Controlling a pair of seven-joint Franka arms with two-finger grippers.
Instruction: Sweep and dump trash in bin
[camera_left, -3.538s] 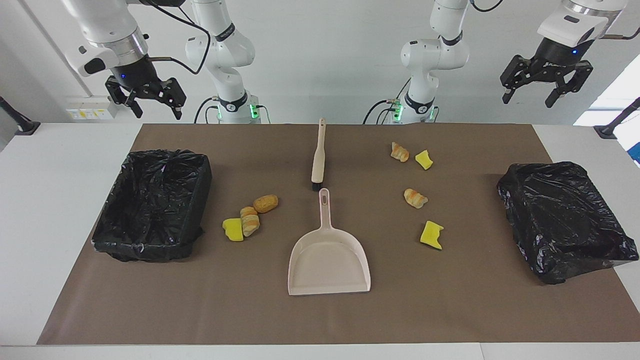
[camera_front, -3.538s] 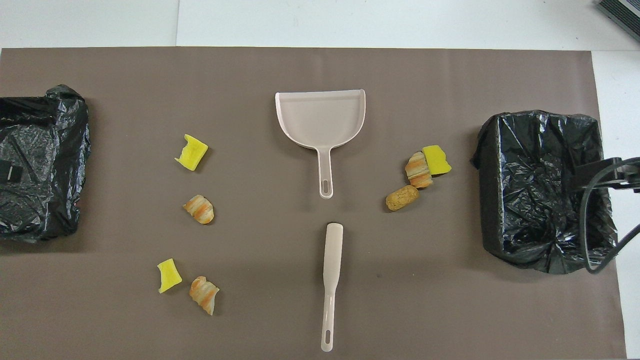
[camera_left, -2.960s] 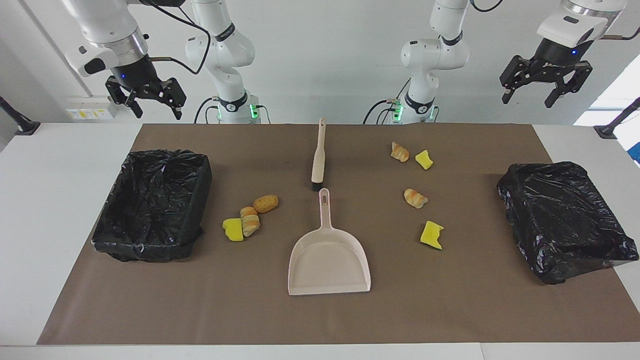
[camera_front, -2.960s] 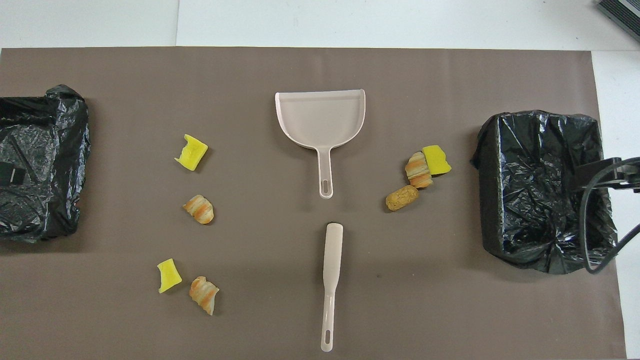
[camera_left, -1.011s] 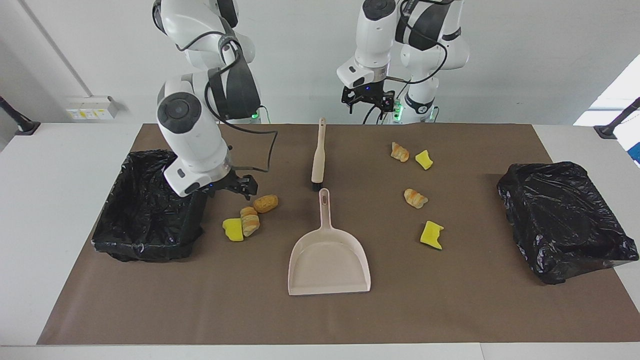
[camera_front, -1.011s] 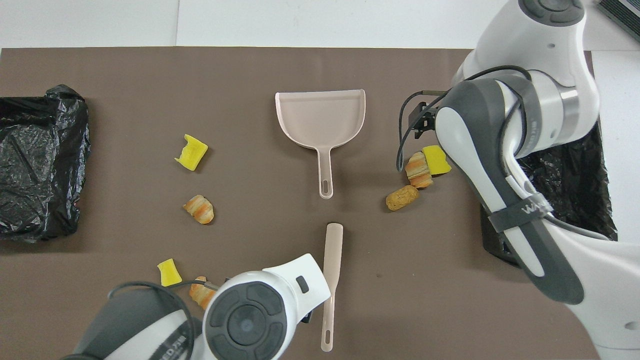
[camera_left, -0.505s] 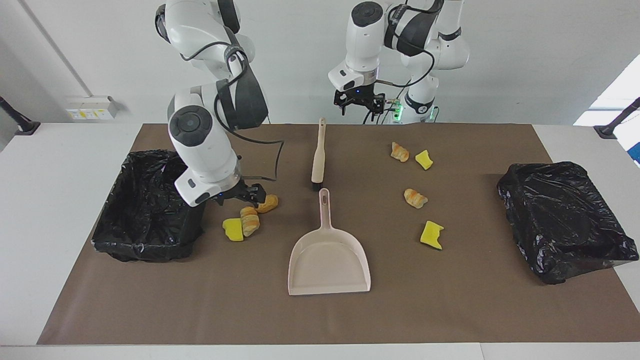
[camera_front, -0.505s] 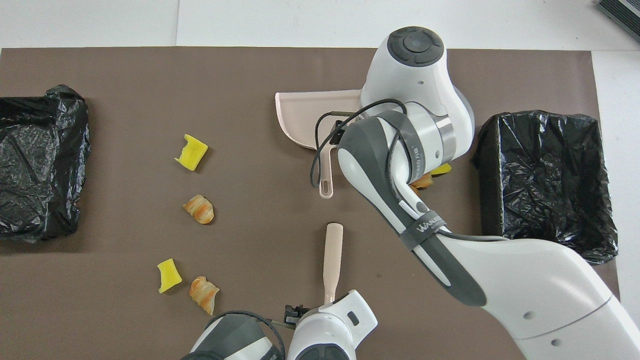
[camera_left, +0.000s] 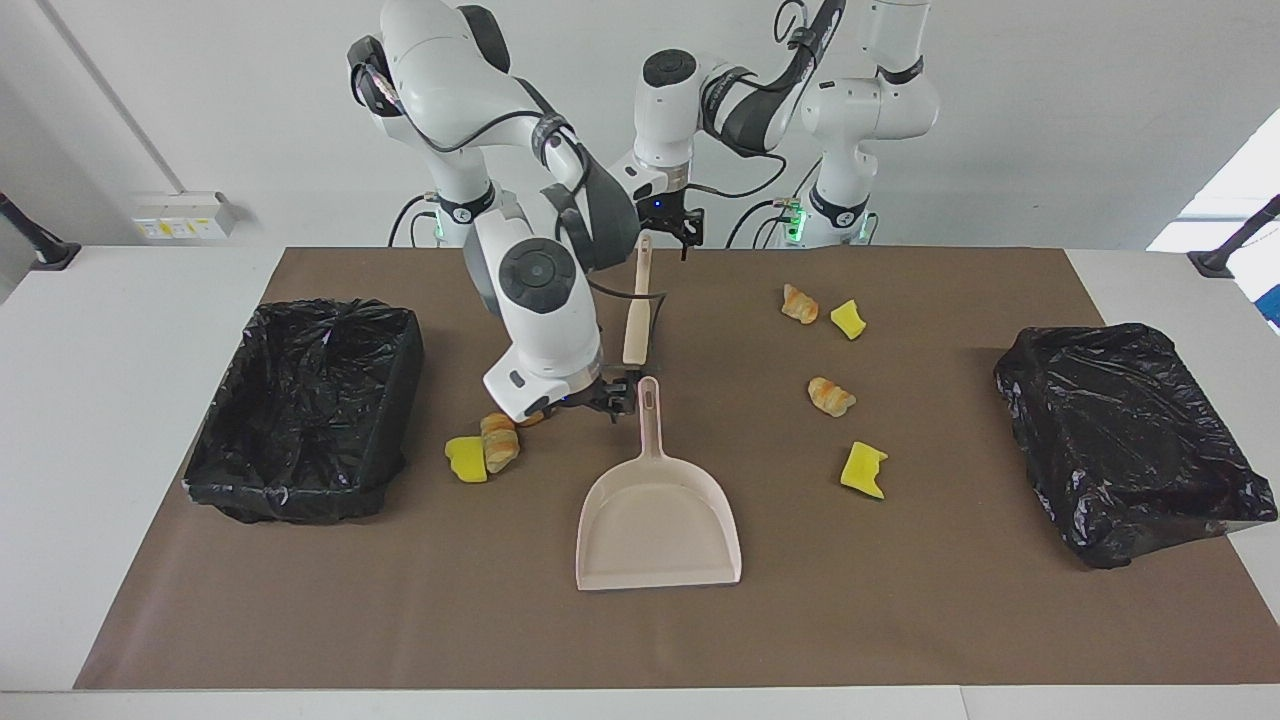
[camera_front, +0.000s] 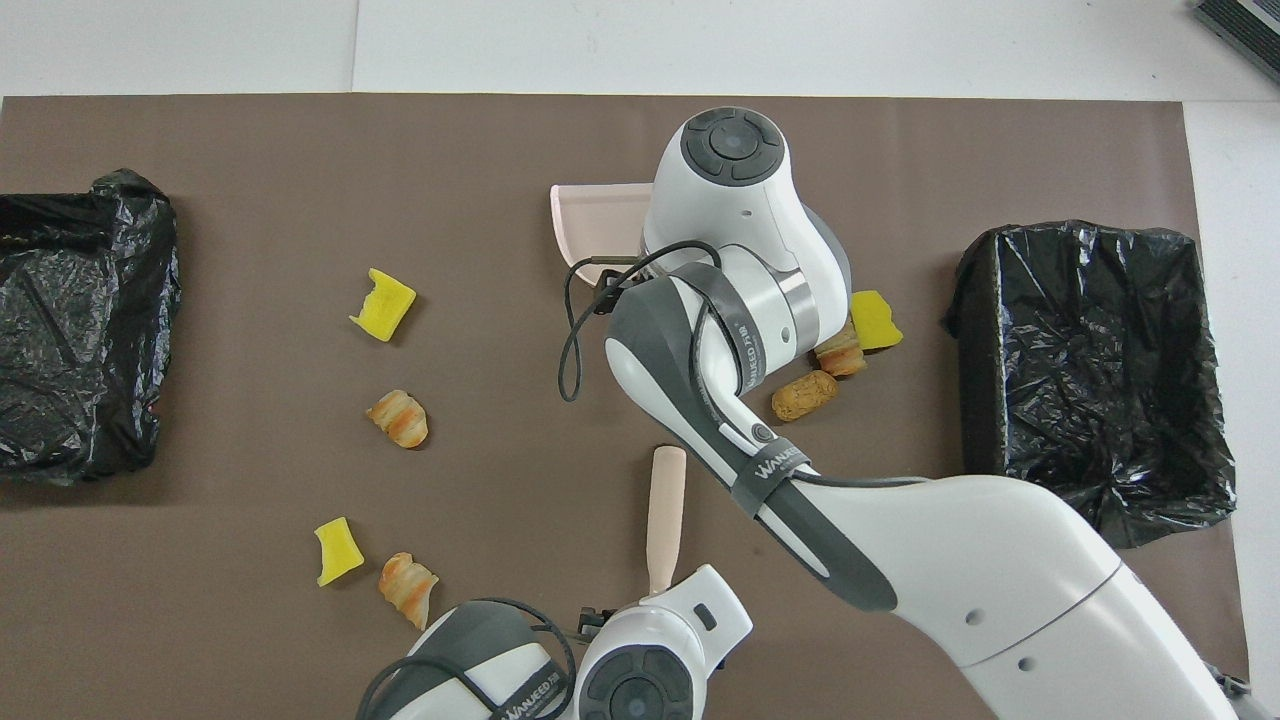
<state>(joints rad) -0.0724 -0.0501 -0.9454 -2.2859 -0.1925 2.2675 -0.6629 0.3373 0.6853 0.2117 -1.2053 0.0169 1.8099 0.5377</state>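
Two black-lined bins (camera_left: 305, 410) (camera_left: 1130, 440) sit at the table's ends, contents indistinct. The dustpan (camera_left: 658, 520) holds nothing; trash (camera_left: 485, 447) lies beside the right end effector (camera_left: 612, 398), released at the pan's handle. The left end effector (camera_left: 668, 228), released, hangs over the brush (camera_left: 636, 320) handle, fingertips partly hidden.

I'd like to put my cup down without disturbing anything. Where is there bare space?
The brown mat is bare along the edge farthest from the robots, past the dustpan's mouth and both black bins. It is crowded around the dustpan handle and brush, where both arms reach, and among the trash pieces.
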